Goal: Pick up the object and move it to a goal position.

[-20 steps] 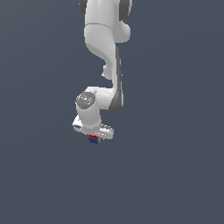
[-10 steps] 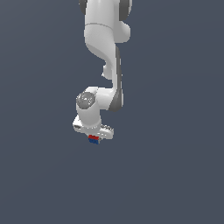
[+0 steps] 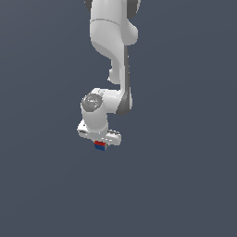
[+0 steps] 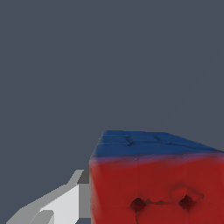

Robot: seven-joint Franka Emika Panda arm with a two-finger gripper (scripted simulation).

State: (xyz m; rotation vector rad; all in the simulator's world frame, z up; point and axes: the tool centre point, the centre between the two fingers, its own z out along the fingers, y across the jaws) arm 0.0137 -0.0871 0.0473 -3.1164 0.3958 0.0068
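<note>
One small cube [image 3: 100,146] is all I have to work with, red on one face and blue on another; in the exterior view it sits tucked right under the gripper [image 3: 100,142], at the lower middle of the scene, with featureless dark grey all around it; I cannot make out a table edge or a goal marker anywhere, so I can't say which way the target lies; the arm [image 3: 113,51] comes down from the top of the view and folds at the wrist so the hand points downward over the cube

On the wrist view the cube [image 4: 153,179] fills the near corner, its red dimpled face toward the lens and its blue face on top; one pale finger [image 4: 57,205] shows just beside it on one side, seemingly touching, though the other finger is out of view; my judgement is that the claw is closed narrow on the cube, holding it

What worries me from here: the cube is much smaller than the hand, so the pads have little surface to bite; a quick swing toward the goal could twist it or let it slip out; since I can't see the second pad, an off-centre pinch is possible, and that would cause the same loss
</note>
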